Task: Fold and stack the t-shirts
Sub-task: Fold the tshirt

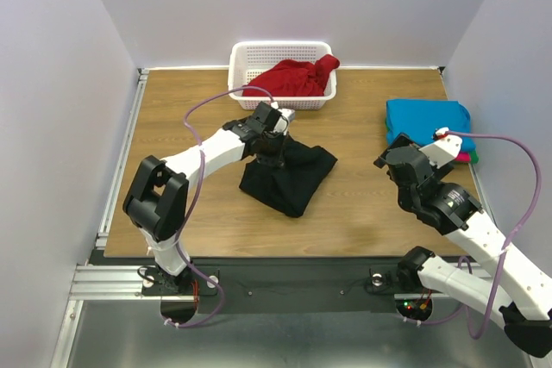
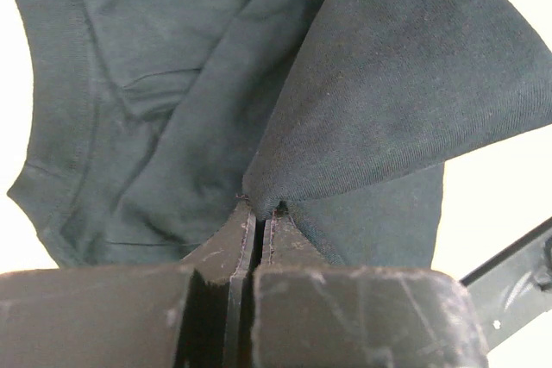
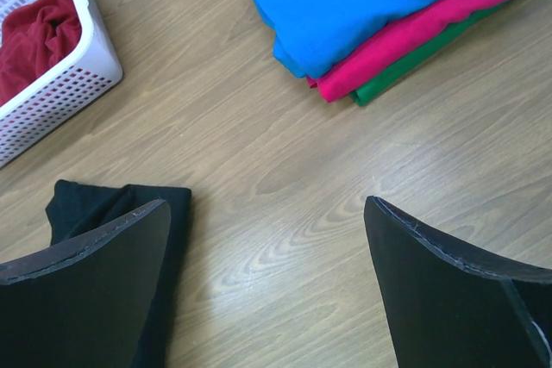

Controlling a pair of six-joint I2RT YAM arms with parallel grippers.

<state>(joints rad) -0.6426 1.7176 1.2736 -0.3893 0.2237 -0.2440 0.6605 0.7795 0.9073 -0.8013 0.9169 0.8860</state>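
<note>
As the left arm stands: stretched from its base at the near left corner toward the middle of the surface [image 1: 362, 204], elbow raised, wrist tipped down over the black t-shirt [image 1: 289, 174].
Left end effector [image 2: 259, 206]: jaws pinched together on a fold of the black t-shirt, the cloth rising in a peak from the tips.
Right arm: folded back along the right edge, wrist turned toward the far left.
Right end effector [image 3: 266, 202]: jaws spread wide, holding nothing, above bare wood.
Black t-shirt: crumpled, partly folded, lying slightly left of the surface's centre.
Arms: two.
T-shirts: five.
Red t-shirt [image 1: 293, 79]: one, loose in the basket [image 1: 280, 45], a sleeve draped over its right rim.
Folded stack: three, by the right edge toward the far corner; blue t-shirt [image 1: 427, 118] on top, pink t-shirt [image 3: 414, 40] under it, green t-shirt [image 3: 405, 71] at the bottom.
Basket: one, white lattice, midway along the far edge.
</note>
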